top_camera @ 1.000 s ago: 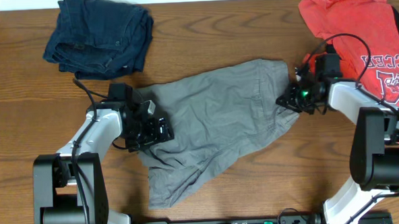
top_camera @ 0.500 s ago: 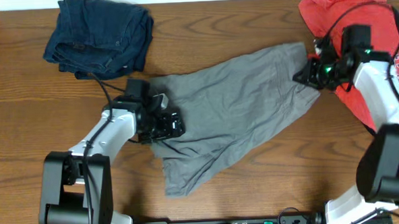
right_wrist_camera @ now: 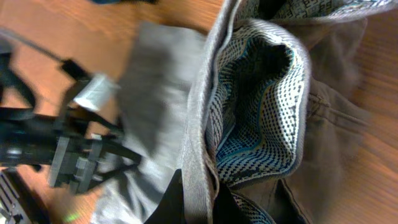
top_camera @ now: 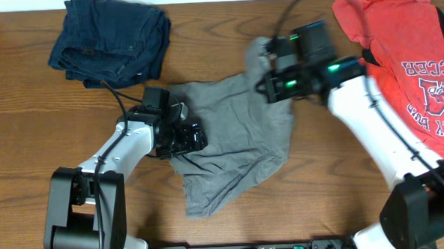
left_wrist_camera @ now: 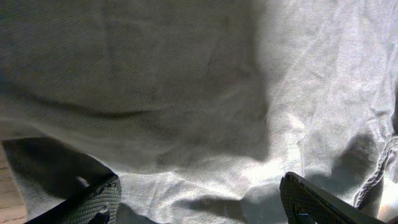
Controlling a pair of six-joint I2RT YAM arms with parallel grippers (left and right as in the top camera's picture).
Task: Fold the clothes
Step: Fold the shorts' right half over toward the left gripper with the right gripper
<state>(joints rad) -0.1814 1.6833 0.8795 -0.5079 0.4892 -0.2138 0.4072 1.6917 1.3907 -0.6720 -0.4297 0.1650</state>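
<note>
1. The grey-khaki shorts (top_camera: 234,143) lie crumpled at the centre of the wooden surface (top_camera: 26,110). One end is raised off the surface at upper centre of the overhead view.
2. The right gripper (top_camera: 267,83) holds that raised end. In the right wrist view its jaws are clamped on the waistband (right_wrist_camera: 198,124), and the patterned lining (right_wrist_camera: 261,112) faces the camera.
3. The left gripper (top_camera: 182,134) sits on the shorts' left edge. In the left wrist view its jaws stand wide apart with cloth spread beneath them. Whether they press the cloth down cannot be told.
4. Step in hand, as judged: carry the raised end across to the left so that the shorts fold in half.
5. To do it well, keep the left edge anchored so that the cloth does not slide. Move the waistband low and level, lay it edge to edge over the lower layer, and release only once the fold lies flat.
6. Risk: the bunched wrinkles at lower centre may be trapped inside the fold.
7. The navy denim piece (top_camera: 109,35) at upper left and the red printed T-shirt (top_camera: 398,34) at upper right lie apart from the shorts.
</note>
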